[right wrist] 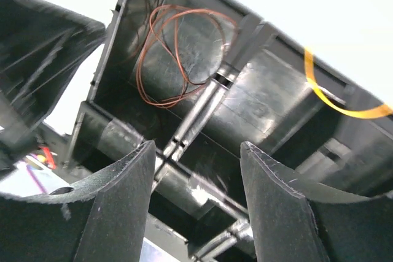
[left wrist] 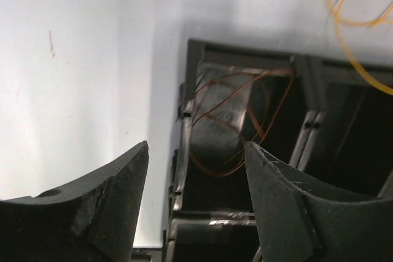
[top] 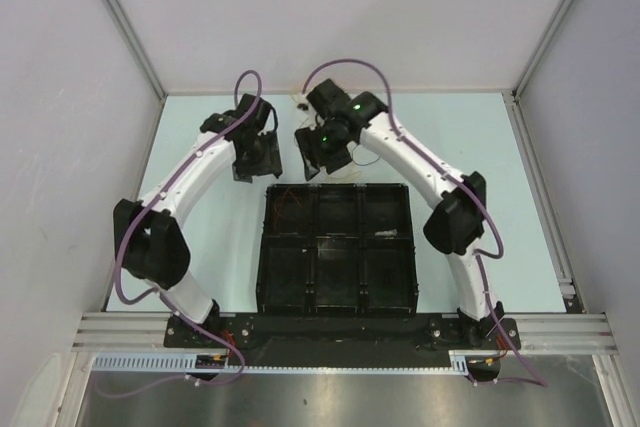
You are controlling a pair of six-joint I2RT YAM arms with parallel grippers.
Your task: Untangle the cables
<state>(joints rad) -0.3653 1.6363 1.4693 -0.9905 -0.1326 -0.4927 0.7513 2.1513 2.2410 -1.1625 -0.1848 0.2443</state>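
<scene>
left arm and right arm arch inward, wrists near but apart; left gripper has jaws spread, holding nothing; right gripper likewise

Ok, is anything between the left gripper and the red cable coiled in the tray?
Nothing visible. The open left gripper faces the red cable directly; only the walls of its tray compartment surround it, open on top.

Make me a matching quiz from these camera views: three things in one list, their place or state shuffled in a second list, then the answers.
1. red cable
2. orange cable
3. left gripper

A. open, holding nothing
B. coiled inside a compartment of the tray
C. crossing the tray's rim

Pairs: 1-B, 2-C, 3-A
</scene>
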